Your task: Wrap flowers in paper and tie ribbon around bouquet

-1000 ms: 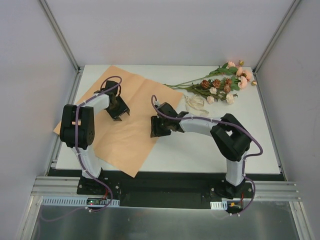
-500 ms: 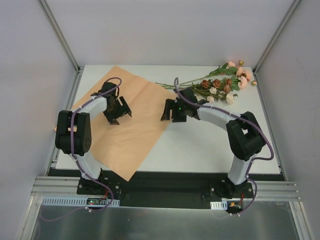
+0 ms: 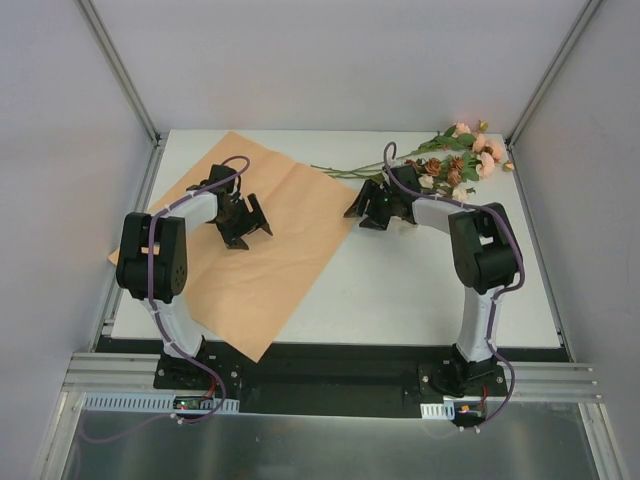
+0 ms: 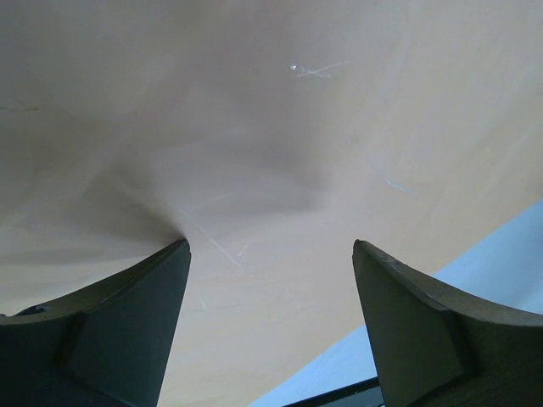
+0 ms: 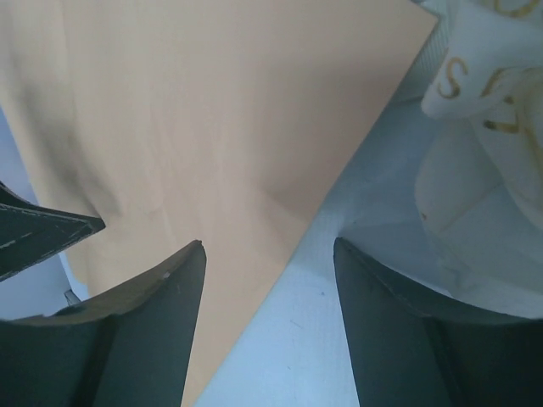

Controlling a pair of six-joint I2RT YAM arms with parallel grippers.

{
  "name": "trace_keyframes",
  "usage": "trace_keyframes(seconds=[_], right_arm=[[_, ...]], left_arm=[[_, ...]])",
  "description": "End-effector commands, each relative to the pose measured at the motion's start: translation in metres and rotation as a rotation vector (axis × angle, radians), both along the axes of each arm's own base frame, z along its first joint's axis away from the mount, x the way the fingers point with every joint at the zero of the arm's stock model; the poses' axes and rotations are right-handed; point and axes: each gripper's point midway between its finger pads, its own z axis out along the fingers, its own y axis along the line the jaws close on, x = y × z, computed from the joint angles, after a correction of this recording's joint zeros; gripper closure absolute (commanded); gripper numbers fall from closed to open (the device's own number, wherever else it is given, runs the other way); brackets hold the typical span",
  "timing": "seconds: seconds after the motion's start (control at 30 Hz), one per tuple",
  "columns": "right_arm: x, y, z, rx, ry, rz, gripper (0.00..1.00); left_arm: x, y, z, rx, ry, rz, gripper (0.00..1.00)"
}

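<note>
Nearer the flowers (image 3: 452, 163), right claw (image 3: 366, 211)

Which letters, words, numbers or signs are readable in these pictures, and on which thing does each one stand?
"S": gold letter printed on the cream ribbon, seen in the right wrist view.
Other gold marks on the ribbon: folded or cut off by the picture's edge, not readable.
No text shows on the paper or the flowers.
</note>
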Motion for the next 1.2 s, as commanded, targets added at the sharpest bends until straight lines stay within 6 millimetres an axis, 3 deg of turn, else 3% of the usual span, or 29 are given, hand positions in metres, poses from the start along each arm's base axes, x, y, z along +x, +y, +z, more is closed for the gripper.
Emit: trace_keyframes(seconds=[0.0, 0.13, 0.27, 0.33, 0.53, 0.67, 0.87, 1.17], right_arm=[[0.022, 0.017, 0.011, 0.094, -0.054, -0.02, 0.36], [0.029, 0.025, 0.012, 0.163, -0.067, -0.036, 0.41], [0.034, 0.029, 0.014, 0.204, -0.079, -0.056, 0.58], [0.039, 0.034, 0.031, 0.238, -0.146, -0.04, 0.64], [0.044, 0.034, 0.077, 0.212, -0.274, 0.018, 1.0], [0.041, 0.028, 0.081, 0.159, -0.26, 0.028, 1.0], [0.032, 0.02, 0.071, 0.13, -0.211, 0.017, 1.0], [0.021, 0.017, 0.067, 0.114, -0.186, 0.034, 1.0]], left_arm=[[-0.002, 0.002, 0.001, -0.003, -0.009, -0.02, 0.23], [-0.005, 0.002, -0.004, 0.001, -0.006, -0.02, 0.23], [-0.005, 0.003, -0.007, 0.006, -0.006, -0.017, 0.23], [-0.005, 0.003, -0.007, 0.004, -0.007, -0.016, 0.23], [-0.011, -0.001, -0.008, -0.03, 0.001, -0.002, 0.23], [-0.025, -0.009, -0.012, -0.083, 0.016, 0.007, 0.23], [-0.035, -0.012, -0.012, -0.102, 0.014, 0.003, 0.23], [-0.028, -0.008, 0.003, -0.083, -0.043, 0.004, 0.22]])
